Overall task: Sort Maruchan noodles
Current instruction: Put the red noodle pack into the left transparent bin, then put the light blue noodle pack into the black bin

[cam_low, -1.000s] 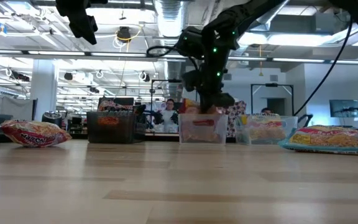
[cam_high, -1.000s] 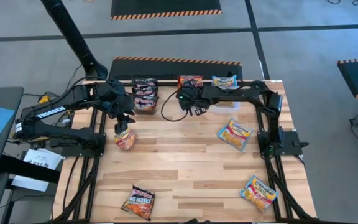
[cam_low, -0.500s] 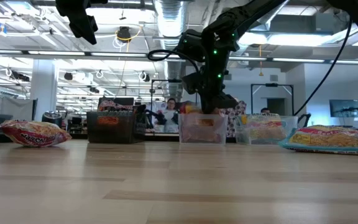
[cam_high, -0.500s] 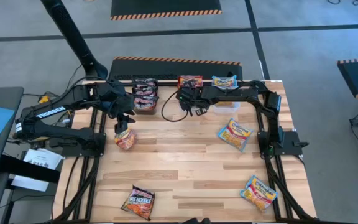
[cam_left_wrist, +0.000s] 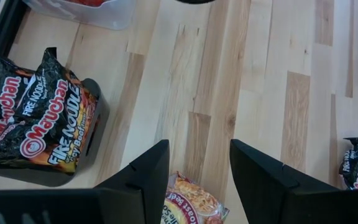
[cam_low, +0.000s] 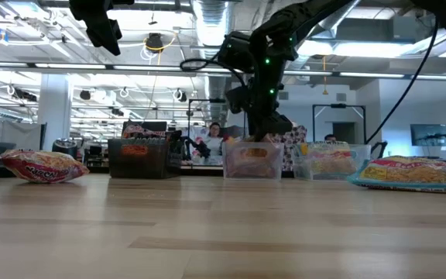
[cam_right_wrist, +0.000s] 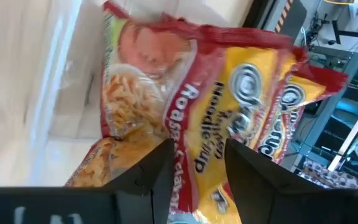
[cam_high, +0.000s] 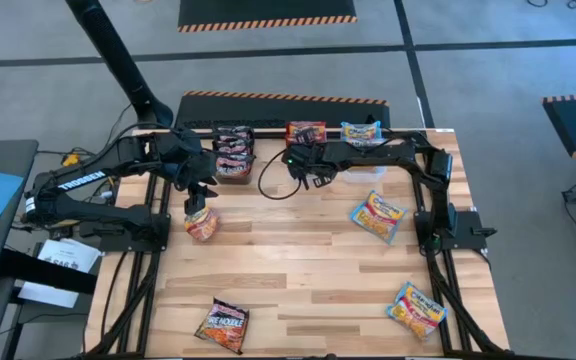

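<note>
— Right gripper (cam_high: 306, 172) above the clear bin (cam_low: 252, 160), jaws parted, red packet (cam_right_wrist: 185, 112) dropped among its own kind?
— Yes; left gripper (cam_high: 204, 196), open, empty, poised over orange packet (cam_high: 202, 225) for picking next

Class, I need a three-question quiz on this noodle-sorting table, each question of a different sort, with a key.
1. True or false: the left gripper hangs above a red packet lying on the table.
2. Multiple choice: the right gripper is at A) the black bin B) the clear bin holding red packets C) the table's near edge.
3. Fill in: the packet at the near left corner is mostly ____ in colour.

Key: 1 true; 2 B; 3 black.
</note>
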Robot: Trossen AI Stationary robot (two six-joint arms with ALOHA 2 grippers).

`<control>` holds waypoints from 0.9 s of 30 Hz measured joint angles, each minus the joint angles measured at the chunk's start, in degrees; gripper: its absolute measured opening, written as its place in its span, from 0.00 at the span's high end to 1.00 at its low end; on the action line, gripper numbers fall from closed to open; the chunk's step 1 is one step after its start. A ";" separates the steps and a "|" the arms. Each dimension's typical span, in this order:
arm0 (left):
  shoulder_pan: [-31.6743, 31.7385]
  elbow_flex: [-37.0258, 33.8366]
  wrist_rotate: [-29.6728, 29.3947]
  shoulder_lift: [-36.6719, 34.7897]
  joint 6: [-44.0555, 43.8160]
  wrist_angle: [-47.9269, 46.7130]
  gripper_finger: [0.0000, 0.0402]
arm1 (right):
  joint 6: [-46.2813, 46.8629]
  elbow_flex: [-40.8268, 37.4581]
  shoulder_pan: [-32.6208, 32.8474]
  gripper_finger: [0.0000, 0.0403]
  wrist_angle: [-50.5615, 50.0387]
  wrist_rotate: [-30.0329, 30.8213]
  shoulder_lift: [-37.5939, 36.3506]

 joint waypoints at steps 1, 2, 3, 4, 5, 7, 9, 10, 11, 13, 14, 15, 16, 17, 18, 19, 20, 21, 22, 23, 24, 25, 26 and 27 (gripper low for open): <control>0.00 0.00 0.00 0.00 0.02 0.00 0.61 | 0.76 0.01 0.16 0.59 0.18 -0.04 -0.20; -0.01 0.00 0.00 0.00 0.02 0.00 0.61 | 1.72 0.26 0.43 0.59 0.18 -0.09 -0.29; -0.02 0.00 0.00 0.00 0.02 0.00 0.61 | 2.88 0.80 0.57 0.59 -0.43 -0.10 -0.29; -0.02 0.00 0.00 0.00 0.02 0.00 0.61 | 4.04 1.44 0.74 0.59 -1.64 -0.14 -0.29; -0.01 0.00 0.00 0.00 0.02 0.00 0.61 | 5.12 2.30 0.75 0.59 -3.25 -0.14 -0.29; -0.02 0.00 -0.01 0.00 0.02 0.00 0.61 | 7.03 4.28 0.75 0.59 -5.67 -0.24 -0.30; -0.02 0.00 0.00 0.00 0.02 0.00 0.61 | 8.90 6.03 0.98 0.59 -8.31 -0.37 -0.32; -0.02 0.00 -0.02 0.00 0.02 0.00 0.61 | 9.84 6.92 1.02 0.59 -9.61 -0.49 -0.32; -0.02 0.00 0.00 0.00 0.02 -0.02 0.61 | 10.82 7.91 1.05 0.59 -11.03 -0.71 -0.32; -0.02 0.00 -0.33 0.00 0.02 -0.02 0.61 | 13.63 10.19 1.37 0.59 -14.50 -1.55 -0.32; -0.02 0.00 -0.68 0.00 0.04 -0.02 0.61 | 15.22 11.36 1.43 0.59 -16.73 -1.76 -0.32; -0.01 0.00 -1.15 0.00 0.03 -0.04 0.61 | 16.93 12.41 1.53 0.59 -18.99 -1.87 -0.32; -0.01 0.00 -1.67 0.00 0.04 -0.04 0.61 | 18.63 13.44 1.75 0.59 -21.24 -1.90 -0.32; -0.01 0.00 -2.15 0.00 0.06 -0.04 0.61 | 20.30 14.31 1.99 0.59 -23.31 -1.89 -0.32; -0.01 0.00 -2.58 0.00 0.06 -0.04 0.61 | 21.90 15.02 2.19 0.59 -25.42 -1.89 -0.37; -0.01 0.00 -2.94 0.00 0.07 -0.04 0.61 | 23.44 15.70 2.33 0.59 -27.62 -1.89 -0.38; 0.01 0.00 -3.19 0.00 0.06 -0.04 0.61 | 24.91 16.31 2.65 0.59 -30.19 -1.89 -0.38; -0.01 0.00 -3.37 0.00 0.08 -0.06 0.61 | 26.44 16.87 2.91 0.59 -32.82 -1.89 -0.38; 0.00 0.00 -3.41 0.00 0.08 -0.04 0.61 | 28.01 17.36 3.22 0.59 -35.44 -1.89 -0.38; 0.00 0.00 -3.41 0.00 0.08 -0.04 0.61 | 29.82 17.73 3.59 0.59 -38.35 -1.89 -0.38; -0.02 0.00 -3.41 0.00 0.08 -0.04 0.61 | 31.59 17.93 3.99 0.59 -41.04 -1.89 -0.38; 0.00 0.00 -3.41 0.00 0.07 -0.04 0.61 | 33.45 17.98 4.38 0.59 -43.57 -1.91 -0.38; 0.00 0.00 -3.41 0.00 0.06 -0.04 0.61 | 35.26 17.98 4.78 0.59 -45.80 -1.96 -0.38; 0.00 0.00 -3.41 0.00 0.06 -0.04 0.61 | 37.05 17.98 5.13 0.59 -48.01 -2.00 -0.38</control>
